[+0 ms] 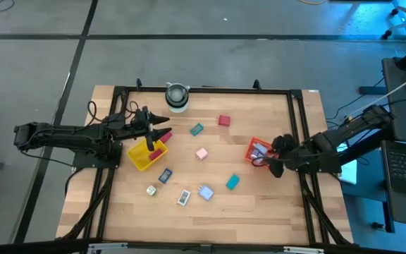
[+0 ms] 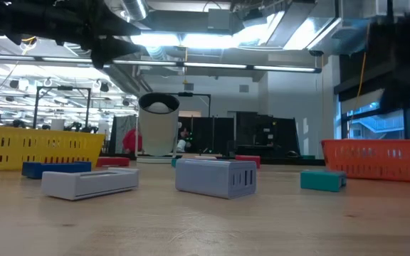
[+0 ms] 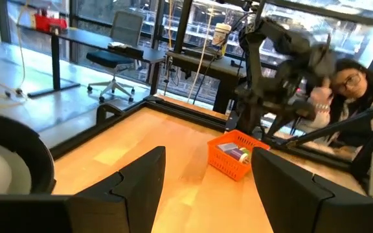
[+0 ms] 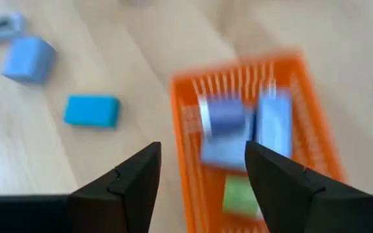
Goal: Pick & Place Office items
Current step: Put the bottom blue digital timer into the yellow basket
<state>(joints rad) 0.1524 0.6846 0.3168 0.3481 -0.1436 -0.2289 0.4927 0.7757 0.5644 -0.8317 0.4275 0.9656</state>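
The office items lie loose on the wooden table: two red pieces (image 1: 223, 121), two teal (image 1: 197, 130) (image 1: 232, 182), a pink (image 1: 201, 153), a pale blue (image 1: 205, 192), a dark blue (image 1: 165, 175) and two white (image 1: 151, 189) (image 1: 183, 198). My left gripper (image 1: 162, 132) (image 3: 209, 152) hangs open above the yellow tray (image 1: 138, 159), which holds a red piece (image 1: 157, 151). My right gripper (image 1: 273, 155) (image 4: 203, 149) is open over the red-orange tray (image 1: 251, 144) (image 4: 186, 123), with blue pieces (image 4: 225, 123) and a green one (image 4: 238, 194) inside.
A round white-and-grey cylinder (image 1: 177, 97) (image 2: 159, 124) stands at the table's far edge. A black frame (image 1: 203, 90) rims the table. In the left wrist view a person (image 3: 348, 84) sits beyond the table's right side, behind my right arm (image 3: 283, 58). Loose items lie between the trays.
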